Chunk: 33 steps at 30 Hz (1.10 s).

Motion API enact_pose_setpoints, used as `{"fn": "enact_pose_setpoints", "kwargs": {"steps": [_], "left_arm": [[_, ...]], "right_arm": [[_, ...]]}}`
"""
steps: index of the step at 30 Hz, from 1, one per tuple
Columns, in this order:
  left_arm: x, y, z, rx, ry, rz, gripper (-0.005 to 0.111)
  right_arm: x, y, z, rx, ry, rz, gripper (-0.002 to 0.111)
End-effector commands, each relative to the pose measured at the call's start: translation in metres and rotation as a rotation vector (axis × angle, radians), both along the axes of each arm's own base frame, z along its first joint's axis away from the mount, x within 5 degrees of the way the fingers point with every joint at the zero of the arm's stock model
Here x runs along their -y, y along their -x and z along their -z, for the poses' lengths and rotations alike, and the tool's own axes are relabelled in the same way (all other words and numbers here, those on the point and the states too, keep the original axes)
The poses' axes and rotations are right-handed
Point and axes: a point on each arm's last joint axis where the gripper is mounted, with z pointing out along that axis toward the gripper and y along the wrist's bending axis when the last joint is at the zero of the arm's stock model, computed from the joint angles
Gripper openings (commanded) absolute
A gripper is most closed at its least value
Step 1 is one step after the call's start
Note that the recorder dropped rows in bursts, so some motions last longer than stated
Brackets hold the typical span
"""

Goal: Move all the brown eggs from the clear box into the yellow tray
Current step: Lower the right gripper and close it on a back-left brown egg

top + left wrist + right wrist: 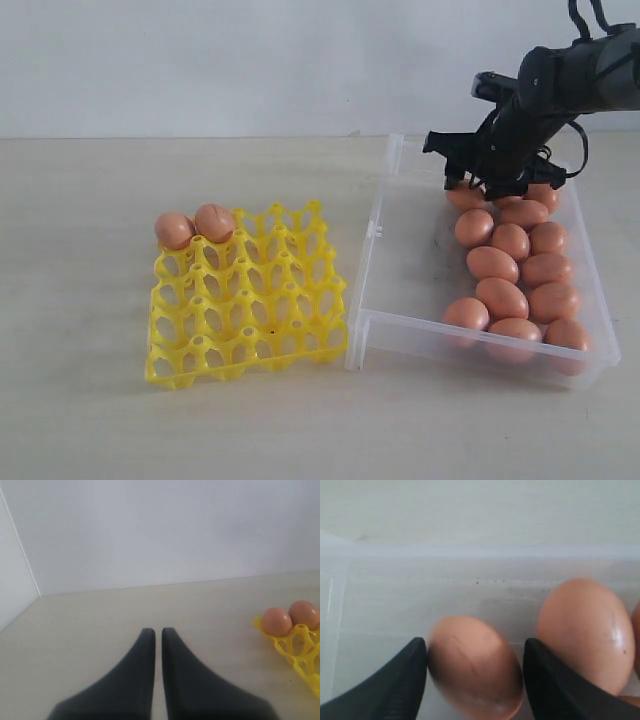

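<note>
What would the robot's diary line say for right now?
right gripper: in clear box, jaws straddling one brown egg, grip unclear | left gripper: shut, empty | yellow tray: two eggs

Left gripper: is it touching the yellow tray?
Apart. The left wrist view shows a wide strip of bare table between the left gripper and the yellow tray.

No writing, label, brand, number or sign can be read in any view. The yellow tray (250,310), the clear box (415,260) and the brown eggs (510,241) all carry plain, unmarked surfaces. In the right wrist view the nearest eggshells show only faint dark specks, not print.
</note>
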Motion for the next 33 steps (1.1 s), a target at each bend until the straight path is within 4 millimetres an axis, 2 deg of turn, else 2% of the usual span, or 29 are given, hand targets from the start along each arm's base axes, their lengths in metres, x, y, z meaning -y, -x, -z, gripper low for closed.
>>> {"fn": "enact_pose_setpoints", "kwargs": {"steps": [1, 5, 9, 22, 27, 33], "left_arm": [[0.0, 0.0, 0.001, 0.0, 0.005, 0.008, 0.004], [0.0, 0.0, 0.001, 0.0, 0.005, 0.008, 0.004], [0.0, 0.0, 0.001, 0.0, 0.005, 0.008, 0.004], [0.0, 0.0, 0.001, 0.0, 0.005, 0.008, 0.004], [0.0, 0.0, 0.001, 0.0, 0.005, 0.008, 0.004], [0.0, 0.0, 0.001, 0.0, 0.005, 0.008, 0.004]], "right_arm": [[0.008, 0.0, 0.001, 0.019, 0.136, -0.186, 0.053], [0.008, 0.0, 0.001, 0.034, 0.236, -0.361, 0.053], [0.009, 0.0, 0.001, 0.043, 0.294, -0.442, 0.053], [0.009, -0.001, 0.0, 0.054, 0.252, -0.363, 0.053], [0.016, -0.002, 0.0, 0.041, 0.22, -0.294, 0.053], [0.019, -0.001, 0.002, 0.022, 0.224, -0.291, 0.052]]}}
